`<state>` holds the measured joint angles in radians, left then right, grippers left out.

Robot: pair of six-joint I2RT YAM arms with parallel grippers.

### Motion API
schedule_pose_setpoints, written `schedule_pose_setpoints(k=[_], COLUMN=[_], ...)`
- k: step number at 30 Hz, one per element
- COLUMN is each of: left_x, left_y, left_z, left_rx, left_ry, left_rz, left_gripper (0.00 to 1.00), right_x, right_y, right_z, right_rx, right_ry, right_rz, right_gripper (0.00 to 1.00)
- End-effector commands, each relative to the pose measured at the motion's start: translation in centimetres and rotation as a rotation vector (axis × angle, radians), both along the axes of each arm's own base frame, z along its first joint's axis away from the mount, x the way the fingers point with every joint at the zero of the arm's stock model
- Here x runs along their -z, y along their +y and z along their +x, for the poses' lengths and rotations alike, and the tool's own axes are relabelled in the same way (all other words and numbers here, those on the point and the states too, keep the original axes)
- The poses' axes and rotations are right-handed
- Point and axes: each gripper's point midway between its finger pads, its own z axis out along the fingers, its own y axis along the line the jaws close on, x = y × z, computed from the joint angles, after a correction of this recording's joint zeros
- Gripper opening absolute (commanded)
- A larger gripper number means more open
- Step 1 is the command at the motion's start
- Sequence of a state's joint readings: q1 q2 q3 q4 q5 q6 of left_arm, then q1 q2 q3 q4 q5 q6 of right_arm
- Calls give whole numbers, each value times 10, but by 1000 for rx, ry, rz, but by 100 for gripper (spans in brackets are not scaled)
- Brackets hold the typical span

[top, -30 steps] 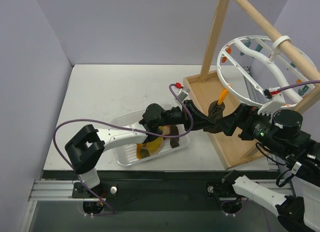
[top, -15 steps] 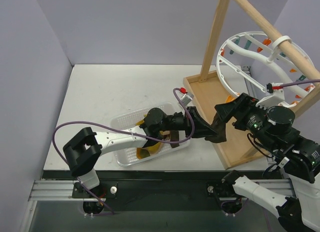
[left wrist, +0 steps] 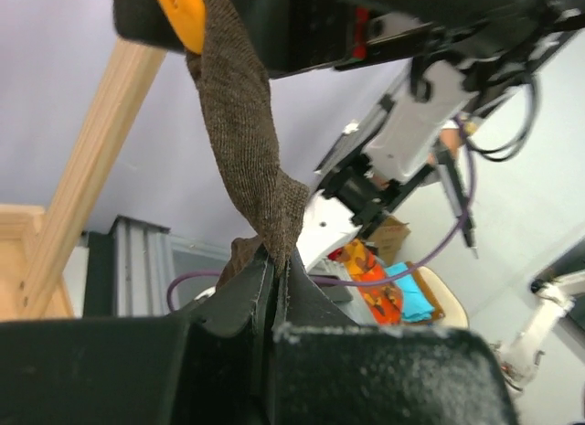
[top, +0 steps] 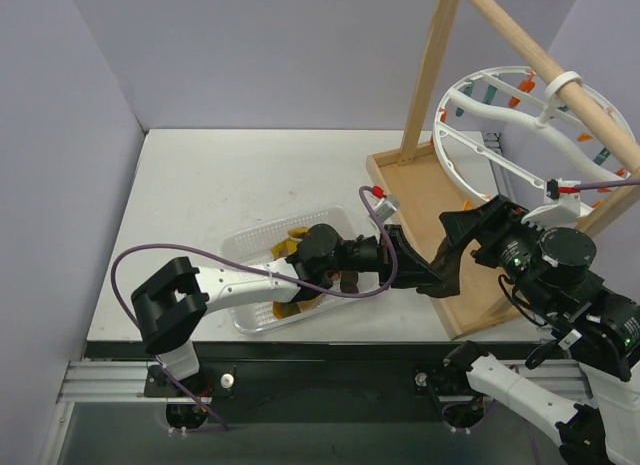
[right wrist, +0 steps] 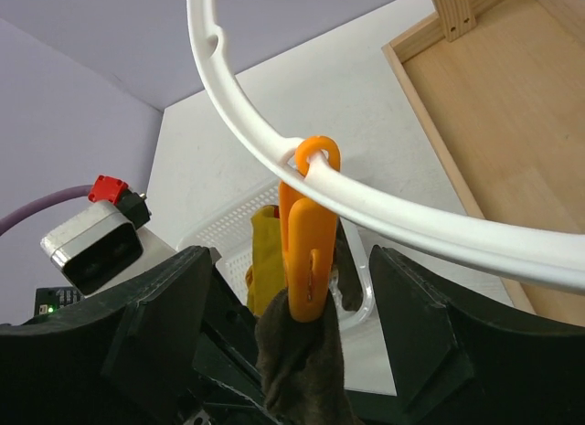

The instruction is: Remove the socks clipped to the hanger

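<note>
Now | left jaws pinched tight on brown sock (left wrist: 239, 123) | right jaws apart, flanking orange clip (right wrist: 308, 251)

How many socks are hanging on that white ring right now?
1: a brown sock hangs from an orange clip on the ring, its lower end pinched by the left fingers. Others may be hidden.

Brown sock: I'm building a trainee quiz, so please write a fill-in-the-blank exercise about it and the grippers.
The left gripper is ____ on the sock.
The clip holding the sock's top is ____ in colour.
The right gripper is ____, one finger on each side of the clip.
Missing words: shut; orange; open.
</note>
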<state>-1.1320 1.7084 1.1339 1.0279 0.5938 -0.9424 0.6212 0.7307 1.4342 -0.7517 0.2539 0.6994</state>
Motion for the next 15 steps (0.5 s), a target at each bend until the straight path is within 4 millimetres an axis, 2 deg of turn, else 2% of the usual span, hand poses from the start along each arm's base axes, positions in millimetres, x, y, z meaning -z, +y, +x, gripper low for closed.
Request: schedule_pose_setpoints(k=[1,2,4,5,11,15], left_x=[-16,1,4,11,28,31], left_y=[-8,-13,-14,-16,-12,-13], left_z=[0,-1,5,14,30,36], left_rx=[-125,-146,-221,-277,-406,-488], left_ry=[-164,-167,-250,-250,-311,-364], left_rz=[40,132,180,238,356,409], left_gripper=[0,0,0,0,0,0], right_x=[-8,-5,-3,-2,3,10], right_y=[-7,-6,-9,-11,-30,-42], right_z=[0,3,1,-1,-9,-11], right_rx=[31,38,42,45,100,149], right_ry=[12,45,105,120,190,237], right_rz=[-17,-45,-96,-111,-193,-257], right_gripper=[73,73,75,75,75,75])
